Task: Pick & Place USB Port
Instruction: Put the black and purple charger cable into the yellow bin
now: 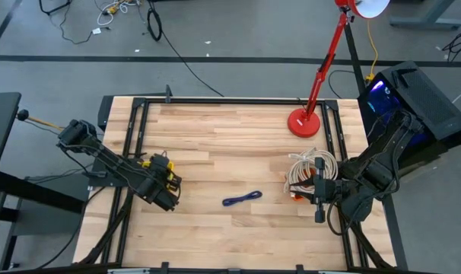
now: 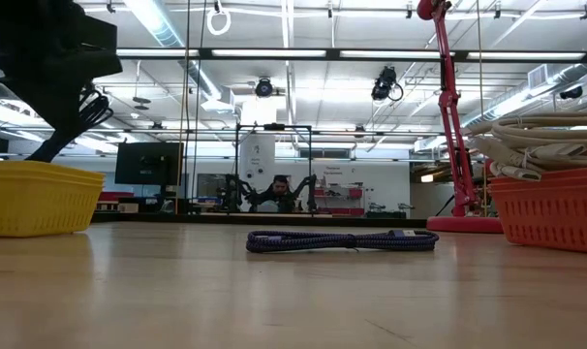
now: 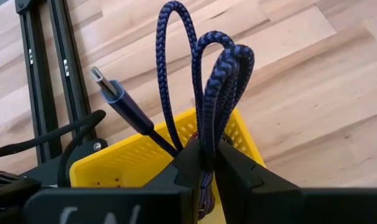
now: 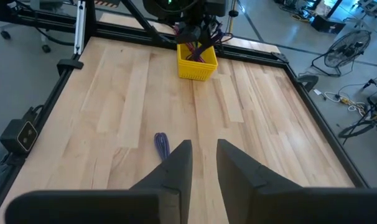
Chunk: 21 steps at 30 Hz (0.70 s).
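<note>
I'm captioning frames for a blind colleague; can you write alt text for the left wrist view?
The left gripper pinches a looped blue braided USB cable above a yellow basket, its plug sticking out sideways. Wooden table lies beyond.

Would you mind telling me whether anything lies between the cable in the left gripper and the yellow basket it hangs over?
Nothing visible does. The left gripper holds the folded purple cable directly above the yellow basket, with only open air between.

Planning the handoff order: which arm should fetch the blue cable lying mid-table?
Right, probably. The right gripper is empty, its fingers apart, and faces the loose blue cable directly. The left gripper holds another coiled cable over the yellow basket.
</note>
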{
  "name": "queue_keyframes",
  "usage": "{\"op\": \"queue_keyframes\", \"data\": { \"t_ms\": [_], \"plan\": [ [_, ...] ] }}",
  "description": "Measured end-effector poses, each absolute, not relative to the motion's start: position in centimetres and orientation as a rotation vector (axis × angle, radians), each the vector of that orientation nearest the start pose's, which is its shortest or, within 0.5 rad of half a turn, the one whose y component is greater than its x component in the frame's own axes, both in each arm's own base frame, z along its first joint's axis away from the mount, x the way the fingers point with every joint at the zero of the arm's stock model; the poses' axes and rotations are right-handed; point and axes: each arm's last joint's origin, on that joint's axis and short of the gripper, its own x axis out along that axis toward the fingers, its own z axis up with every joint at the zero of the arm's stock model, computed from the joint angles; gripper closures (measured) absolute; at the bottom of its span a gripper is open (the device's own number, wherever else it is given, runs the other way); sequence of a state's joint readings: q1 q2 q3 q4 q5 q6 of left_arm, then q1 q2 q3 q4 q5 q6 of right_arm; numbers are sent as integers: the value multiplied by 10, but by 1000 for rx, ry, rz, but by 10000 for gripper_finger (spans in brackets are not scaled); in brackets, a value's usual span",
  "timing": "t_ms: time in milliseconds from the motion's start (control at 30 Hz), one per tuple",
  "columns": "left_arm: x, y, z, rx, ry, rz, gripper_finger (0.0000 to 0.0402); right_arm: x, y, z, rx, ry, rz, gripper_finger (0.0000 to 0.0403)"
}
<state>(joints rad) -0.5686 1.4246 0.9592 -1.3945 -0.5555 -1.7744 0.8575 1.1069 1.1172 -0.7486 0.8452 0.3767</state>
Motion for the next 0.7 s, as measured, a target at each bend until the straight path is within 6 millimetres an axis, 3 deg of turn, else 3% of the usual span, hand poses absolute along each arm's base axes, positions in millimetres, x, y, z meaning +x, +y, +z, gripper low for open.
{"op": "queue_keyframes", "data": {
  "t_ms": [167, 500, 700],
  "plan": [
    [178, -95, 220, -427, 946, 1159, 341, 154, 145, 344, -186, 475, -79, 328],
    [179, -96, 220, -447, 940, 1160, 233, 154, 145, 344, -186, 475, -79, 328],
    [180, -96, 220, -446, 913, 1155, 212, 154, 145, 344, -186, 475, -79, 328]
  ]
}}
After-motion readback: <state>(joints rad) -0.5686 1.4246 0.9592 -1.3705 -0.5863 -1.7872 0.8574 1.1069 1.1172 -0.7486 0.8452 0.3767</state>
